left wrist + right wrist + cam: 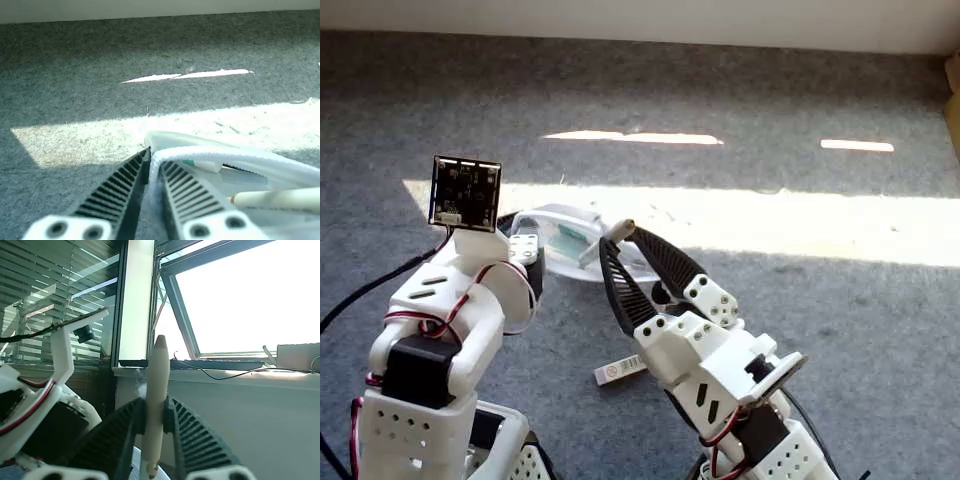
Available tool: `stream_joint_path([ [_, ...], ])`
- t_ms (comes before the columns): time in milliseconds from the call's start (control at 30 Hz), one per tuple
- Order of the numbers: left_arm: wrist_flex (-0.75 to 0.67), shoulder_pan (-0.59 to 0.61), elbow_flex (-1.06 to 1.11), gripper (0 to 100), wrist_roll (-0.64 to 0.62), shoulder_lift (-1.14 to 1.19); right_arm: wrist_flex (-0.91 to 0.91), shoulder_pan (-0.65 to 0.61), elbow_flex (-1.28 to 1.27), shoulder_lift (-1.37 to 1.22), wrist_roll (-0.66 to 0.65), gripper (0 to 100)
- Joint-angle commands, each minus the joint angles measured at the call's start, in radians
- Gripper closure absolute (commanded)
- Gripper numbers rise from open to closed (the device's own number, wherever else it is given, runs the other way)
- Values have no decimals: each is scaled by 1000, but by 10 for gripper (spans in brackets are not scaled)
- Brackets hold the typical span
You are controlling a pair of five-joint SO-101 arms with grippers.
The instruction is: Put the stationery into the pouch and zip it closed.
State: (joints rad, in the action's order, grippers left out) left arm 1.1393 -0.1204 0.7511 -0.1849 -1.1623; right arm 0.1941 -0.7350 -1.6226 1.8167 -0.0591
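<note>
The right gripper [155,406] is clenched on a cream pen [160,365]. The pen slants with 1 end down at the mouth of the clear pouch [563,236] - just ahead of that gripper - while the left gripper [151,158], nearer the pouch, pinches its white zipper edge [225,156].

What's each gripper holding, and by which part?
Left gripper pinches the pouch by its white zipper edge. Right gripper clamps a pen around mid-barrel.

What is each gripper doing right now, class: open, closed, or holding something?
Left gripper: closed on the pouch rim.
Right gripper: closed on the pen.
</note>
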Motion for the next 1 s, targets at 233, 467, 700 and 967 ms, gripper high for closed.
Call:
stream_joint_path([
  [233,-28,-8,-10,992,8,-4,-79,10,5,13,-5,878],
  [467,-28,-7,-10,992,8,-4,-79,10,5,13,-5,878],
  [700,-41,70,-8,992,2,-4,-234,36,62,15,26,878],
  [967,-57,143,-8,993,0,-4,-674,214,354,4,305,878],
])
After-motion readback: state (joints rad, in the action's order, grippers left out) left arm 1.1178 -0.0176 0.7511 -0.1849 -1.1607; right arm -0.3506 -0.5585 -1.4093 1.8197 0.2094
